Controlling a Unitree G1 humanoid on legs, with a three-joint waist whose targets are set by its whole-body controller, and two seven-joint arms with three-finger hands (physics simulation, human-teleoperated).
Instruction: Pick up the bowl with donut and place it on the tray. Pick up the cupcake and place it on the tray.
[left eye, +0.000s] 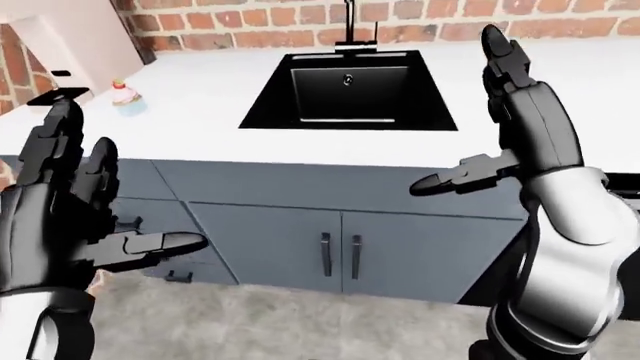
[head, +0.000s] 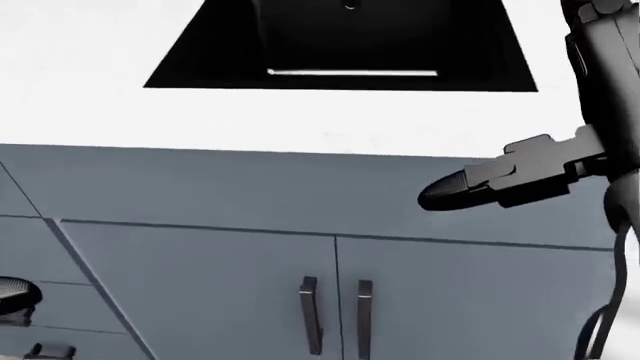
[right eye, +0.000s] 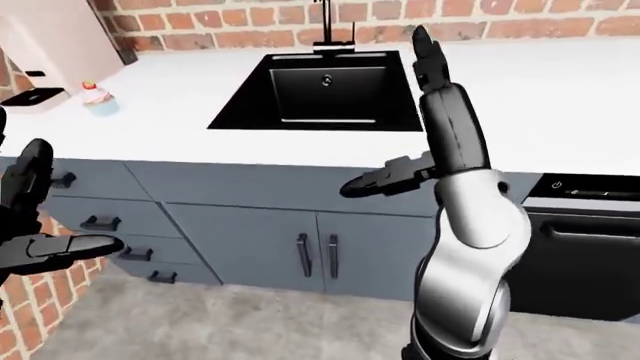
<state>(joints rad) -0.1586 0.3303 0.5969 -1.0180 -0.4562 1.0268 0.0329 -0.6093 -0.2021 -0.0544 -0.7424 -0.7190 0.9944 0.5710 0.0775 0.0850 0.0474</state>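
Left-eye view shows a brick wall along the top, and below it a white desk stretching across the whole width. Under the desk runs a bank of blue-grey cabinets, with two doors whose dark vertical handles sit side by side near the middle of the picture. Drawers lie to the left of those doors. In the right-eye view a black appliance stands at the right end of the cabinets. A speckled grey floor fills the bottom.

A black sink is sunk into the desk at top centre, with a dark faucet rising at its top edge against the wall. A pale, boxy machine stands at the upper left, on the desk.

The right hand is raised on the right of the view, released, one finger pointing up over the desk and its thumb pointing left across the cabinet face. The left hand is at the lower left, also released and grasping nothing, fingers spread.

The cupcake, with pink top and pale blue case, stands upright on the desk at the left, just beside the machine and well apart from both hands.
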